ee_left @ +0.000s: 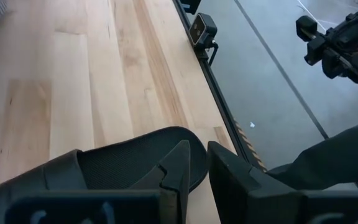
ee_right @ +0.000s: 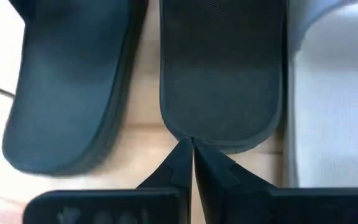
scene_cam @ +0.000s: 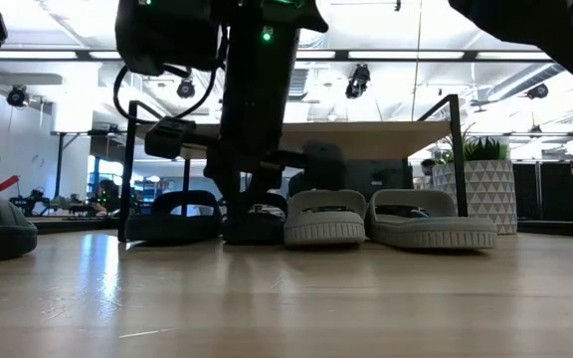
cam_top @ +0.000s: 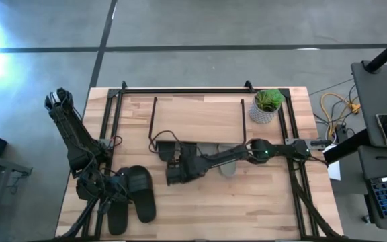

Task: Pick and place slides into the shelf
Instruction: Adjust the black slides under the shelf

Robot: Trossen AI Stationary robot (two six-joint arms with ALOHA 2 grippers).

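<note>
Right gripper [ee_right: 191, 149]: fingers pressed together, nothing held | dark olive-green slide [ee_right: 222, 68] is touched at its heel edge | under shelf [cam_top: 197, 117], beside pale grey slide [ee_right: 334, 93].

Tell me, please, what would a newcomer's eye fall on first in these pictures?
Most likely the right gripper, reaching in from the right under the shelf at mid-table, fingers shut at the heel edge of a dark slide lined up beside the pale grey slides. Next, the black slides at the table's front-left corner, where the left gripper hovers slightly open above one.
</note>
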